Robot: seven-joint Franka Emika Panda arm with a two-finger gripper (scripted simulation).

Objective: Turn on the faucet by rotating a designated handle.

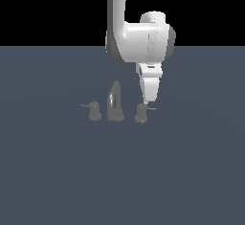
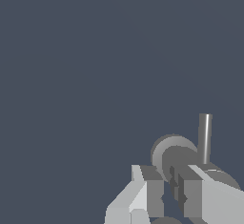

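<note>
Exterior view. Faucet [image 1: 115, 102] stands as three dull grey metal pieces in a row on a flat blue-grey floor [image 1: 57, 181], well away from its near edge. Tall arched spout [image 1: 114, 99] in the middle on a round base. Twin knob [image 1: 94, 110] on the exterior view's left, its thin lever pointing left. Handle [image 1: 141, 112] on the exterior view's right: short cylinder on a round base, thin paler lever pointing right. White arm [image 1: 139, 39] comes down from above, smooth glossy shells with a grey joint ring. Gripper [image 1: 145, 101] hangs tilted, tips just above the handle's top, near the root of the lever. Spout stands close beside the gripper on the exterior view's left, apart from it. Finger state cannot be read here.

Wrist view. Two blocky grey fingers [image 2: 152, 194] with pale outer faces, a narrow gap between them, nothing visibly gripped. Handle [image 2: 171, 154] seen from above as stacked round discs, partly covered by the fingers. Its lever [image 2: 205, 137] is a straight thin bar, paler than the knob. Contact between fingers and knob cannot be told. Floor [image 2: 86, 75] plain, untextured.
</note>
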